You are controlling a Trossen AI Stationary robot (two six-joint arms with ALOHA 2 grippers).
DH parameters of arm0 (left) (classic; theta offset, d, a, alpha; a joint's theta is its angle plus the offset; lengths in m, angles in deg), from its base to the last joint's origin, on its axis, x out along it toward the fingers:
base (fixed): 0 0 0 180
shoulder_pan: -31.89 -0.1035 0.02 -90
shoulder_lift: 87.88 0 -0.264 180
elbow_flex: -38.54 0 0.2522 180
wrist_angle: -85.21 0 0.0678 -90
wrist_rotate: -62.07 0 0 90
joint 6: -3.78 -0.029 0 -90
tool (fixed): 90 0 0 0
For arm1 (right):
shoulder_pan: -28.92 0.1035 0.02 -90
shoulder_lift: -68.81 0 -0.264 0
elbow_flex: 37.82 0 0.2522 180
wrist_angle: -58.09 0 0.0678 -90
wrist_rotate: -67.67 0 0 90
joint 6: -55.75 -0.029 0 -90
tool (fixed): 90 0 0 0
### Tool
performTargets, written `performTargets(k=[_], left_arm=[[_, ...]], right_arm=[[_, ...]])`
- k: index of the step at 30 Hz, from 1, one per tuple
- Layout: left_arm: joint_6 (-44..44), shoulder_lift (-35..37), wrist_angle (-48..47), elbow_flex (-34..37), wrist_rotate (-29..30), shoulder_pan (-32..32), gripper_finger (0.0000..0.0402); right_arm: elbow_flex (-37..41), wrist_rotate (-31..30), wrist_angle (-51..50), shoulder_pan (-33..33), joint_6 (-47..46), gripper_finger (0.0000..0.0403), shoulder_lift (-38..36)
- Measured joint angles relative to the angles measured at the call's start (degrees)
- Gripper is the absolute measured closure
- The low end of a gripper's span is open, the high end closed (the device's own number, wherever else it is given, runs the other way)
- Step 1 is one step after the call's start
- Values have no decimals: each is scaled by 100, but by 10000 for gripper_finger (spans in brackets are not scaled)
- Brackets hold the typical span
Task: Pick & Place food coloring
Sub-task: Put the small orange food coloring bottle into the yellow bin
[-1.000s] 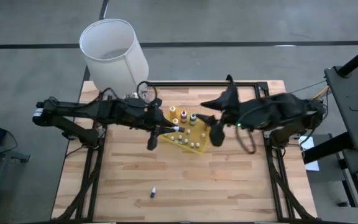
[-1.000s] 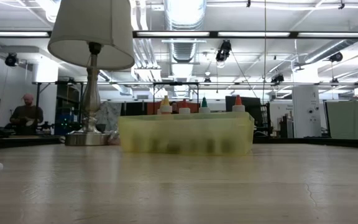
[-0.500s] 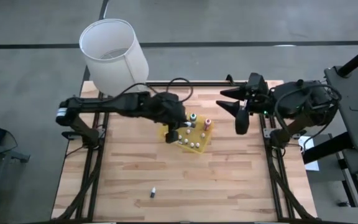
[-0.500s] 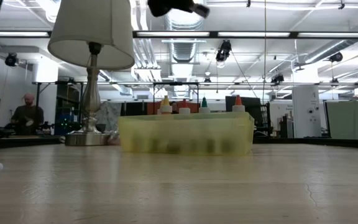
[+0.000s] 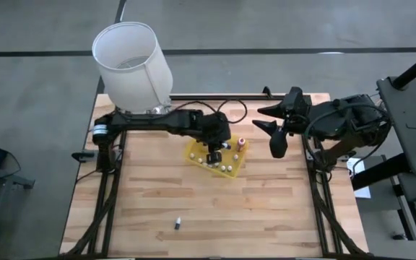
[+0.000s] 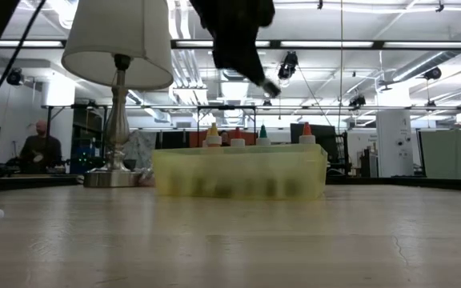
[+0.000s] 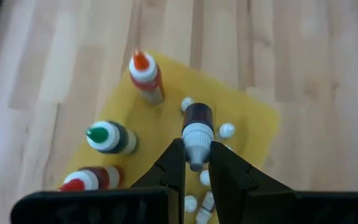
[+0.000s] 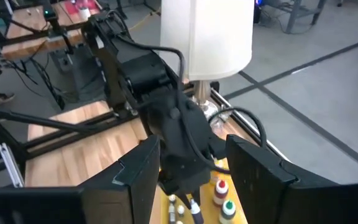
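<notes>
Fingers of the left gripper (image 7: 196, 167) are clenched on 1 dark food coloring bottle (image 7: 197, 127), and in the last second that arm has swung in from the tray's outer edge to hang directly above the yellow tray (image 5: 195, 153). Over the same second the right gripper (image 5: 277, 145) pulled back beside the tray, fingers parted and empty. 4 tall bottles (image 7: 146, 76) stand in the tray; 1 vial (image 5: 178, 224) lies far off on the counter (image 5: 266, 209). Placement looks imminent.
</notes>
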Motion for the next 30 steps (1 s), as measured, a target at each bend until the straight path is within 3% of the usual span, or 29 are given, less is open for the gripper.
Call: performTargets(k=[13,25,30], left_arm=[[-324,-829,-360,-289,-14,-74,374],[-851,-1537,-1535,-1394,91,-96,374],[-938,-1771,-2142,-1787,490,-96,374]], right_arm=[[62,-7,-84,-7,-35,230,2],[142,-9,-109,-7,-38,230,2],[222,-8,-107,-9,-40,230,2]])
